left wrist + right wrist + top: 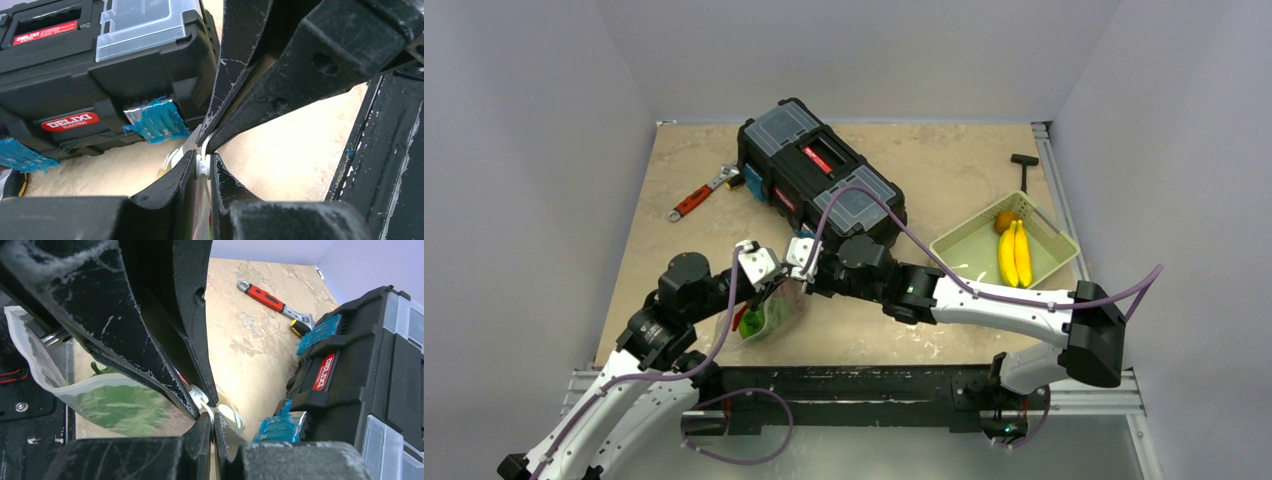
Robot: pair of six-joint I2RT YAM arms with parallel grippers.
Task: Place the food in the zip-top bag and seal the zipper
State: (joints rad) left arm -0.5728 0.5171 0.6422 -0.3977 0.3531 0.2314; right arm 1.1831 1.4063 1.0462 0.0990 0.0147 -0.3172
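Meeting tip to tip over the bag mouth. The left gripper (203,159) is clamped on the white zipper (202,165), which shows as a thin strip between its pads. The right gripper (212,419) is clenched tight on the same top edge, directly opposite.

The zip-top bag (774,312) hangs below both sets of fingers. Green food (120,407) is visible through the plastic, with a red piece beside it. Can't tell whether the bag's bottom rests on the table.

Judgement: this is the sealing step.
- One gripper should anchor the strip while the other runs along it under steady squeeze.
- Keep the edge straight and taut between the two tools, and centred on the pads rather than at the tips.
- Avoid dragging downward, since the weight of the food could peel the track open again.
- How much of the zipper is already pressed shut is hidden behind the fingers.

Writing: just beyond the fingertips sits a black toolbox (100,80). Its red side label (70,121) reads "DELIXI ELECTRIC", and a second red label on its top reads "DELIXI". The small print on the clear lid is too fine to read. Crumpled blue foil (157,120) sticks to the box's side. A red-handled wrench (270,299) lies farther out, with no legible marking.
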